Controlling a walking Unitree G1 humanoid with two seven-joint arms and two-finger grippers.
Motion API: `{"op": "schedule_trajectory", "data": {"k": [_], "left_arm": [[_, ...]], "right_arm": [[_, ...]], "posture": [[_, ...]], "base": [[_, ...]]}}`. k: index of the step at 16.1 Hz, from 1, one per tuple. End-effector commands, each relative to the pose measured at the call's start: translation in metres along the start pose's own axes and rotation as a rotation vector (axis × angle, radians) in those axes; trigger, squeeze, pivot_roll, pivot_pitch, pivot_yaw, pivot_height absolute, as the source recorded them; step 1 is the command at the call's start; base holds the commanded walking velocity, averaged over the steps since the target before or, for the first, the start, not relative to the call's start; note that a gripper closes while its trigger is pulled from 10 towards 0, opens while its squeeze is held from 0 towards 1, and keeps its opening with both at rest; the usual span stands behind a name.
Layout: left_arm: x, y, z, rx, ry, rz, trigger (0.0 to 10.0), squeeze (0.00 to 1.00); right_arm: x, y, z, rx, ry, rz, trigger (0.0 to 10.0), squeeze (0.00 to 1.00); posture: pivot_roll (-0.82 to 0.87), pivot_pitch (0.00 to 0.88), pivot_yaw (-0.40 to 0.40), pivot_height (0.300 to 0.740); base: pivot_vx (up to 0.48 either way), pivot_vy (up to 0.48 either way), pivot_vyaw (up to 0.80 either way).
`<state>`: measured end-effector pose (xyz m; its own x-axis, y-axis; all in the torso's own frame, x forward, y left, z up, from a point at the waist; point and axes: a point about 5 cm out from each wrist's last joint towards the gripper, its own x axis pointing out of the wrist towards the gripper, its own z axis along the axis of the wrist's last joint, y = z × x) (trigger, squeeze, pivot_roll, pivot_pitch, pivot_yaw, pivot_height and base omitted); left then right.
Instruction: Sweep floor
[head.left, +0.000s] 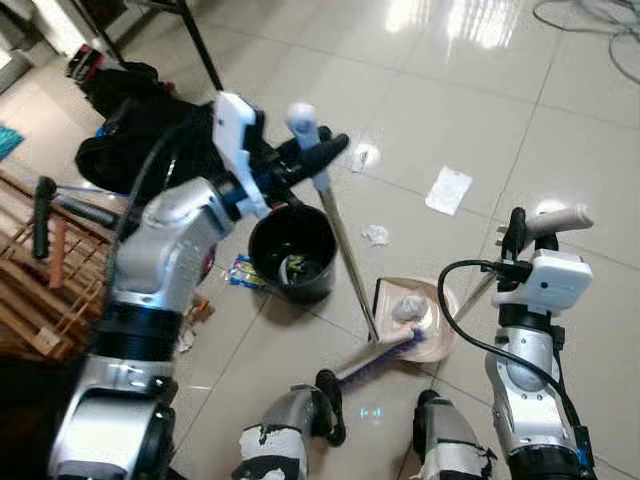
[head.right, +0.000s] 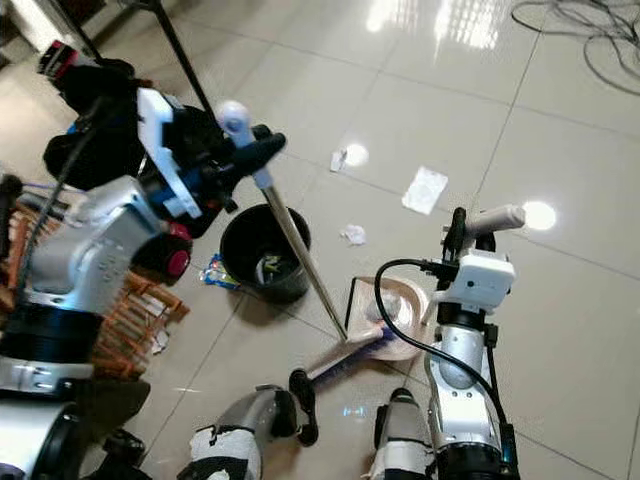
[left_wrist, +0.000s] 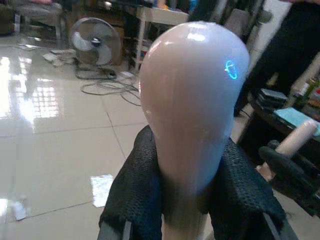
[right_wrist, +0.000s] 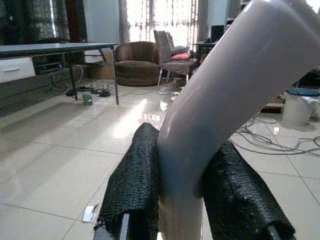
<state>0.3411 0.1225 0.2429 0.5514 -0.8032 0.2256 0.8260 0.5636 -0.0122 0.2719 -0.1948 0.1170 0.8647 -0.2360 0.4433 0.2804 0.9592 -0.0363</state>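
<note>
- Left eye view: the left gripper pinches the broom near its handle top, beside the bin — bristles low to push litter.
- The right gripper clamps the dustpan handle, pan flat beside the bin, already catching a wad.
- Paper scraps lie beyond the bin — unswept.

Probably a home living room: sofa, fan, tiled floor.
</note>
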Motion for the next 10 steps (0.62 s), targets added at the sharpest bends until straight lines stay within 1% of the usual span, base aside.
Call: {"op": "schedule_trajectory", "data": {"k": [1,4,5,6,7,8,9,10], "left_arm": [[-0.005,0.008,0.019,0.005,-0.054,0.018,10.0,0.00],[-0.008,0.027,0.047,-0.085,-0.165,0.080,10.0,0.00],[-0.009,0.030,0.056,-0.105,-0.190,0.076,10.0,0.00],[-0.010,0.032,0.062,-0.101,-0.193,0.074,10.0,0.00],[-0.013,0.031,0.061,-0.060,-0.148,0.054,10.0,0.00],[-0.016,0.028,0.054,-0.018,-0.066,0.016,10.0,0.00],[-0.017,0.027,0.052,-0.015,-0.057,0.011,10.0,0.00],[-0.019,0.025,0.046,-0.004,-0.028,-0.002,10.0,0.00]], "right_arm": [[-0.002,-0.003,0.003,0.011,-0.005,-0.006,10.0,0.00],[-0.005,-0.010,0.002,0.004,0.002,-0.018,10.0,0.00],[-0.007,-0.013,0.002,0.001,0.006,-0.023,10.0,0.00],[-0.008,-0.014,0.002,0.000,0.007,-0.027,10.0,0.00],[-0.008,-0.016,0.003,-0.001,0.006,-0.032,10.0,0.00],[-0.009,-0.019,0.005,-0.002,0.006,-0.041,10.0,0.00],[-0.009,-0.020,0.005,-0.003,0.006,-0.043,10.0,0.00],[-0.009,-0.022,0.007,-0.002,0.006,-0.052,10.0,0.00]], "posture": [[0.03,0.205,0.169,0.740],[0.03,0.209,0.171,0.740],[0.03,0.207,0.173,0.740],[0.03,0.205,0.175,0.740],[0.03,0.200,0.178,0.740],[0.03,0.196,0.177,0.740],[0.03,0.196,0.177,0.740],[0.03,0.193,0.179,0.740]], "base": [[0.000,0.000,0.00],[0.000,0.000,0.00],[0.000,0.000,0.00],[0.000,0.000,0.00],[0.000,0.000,0.00],[0.000,0.000,0.00],[0.000,0.000,0.00],[0.000,0.000,0.00]]}}
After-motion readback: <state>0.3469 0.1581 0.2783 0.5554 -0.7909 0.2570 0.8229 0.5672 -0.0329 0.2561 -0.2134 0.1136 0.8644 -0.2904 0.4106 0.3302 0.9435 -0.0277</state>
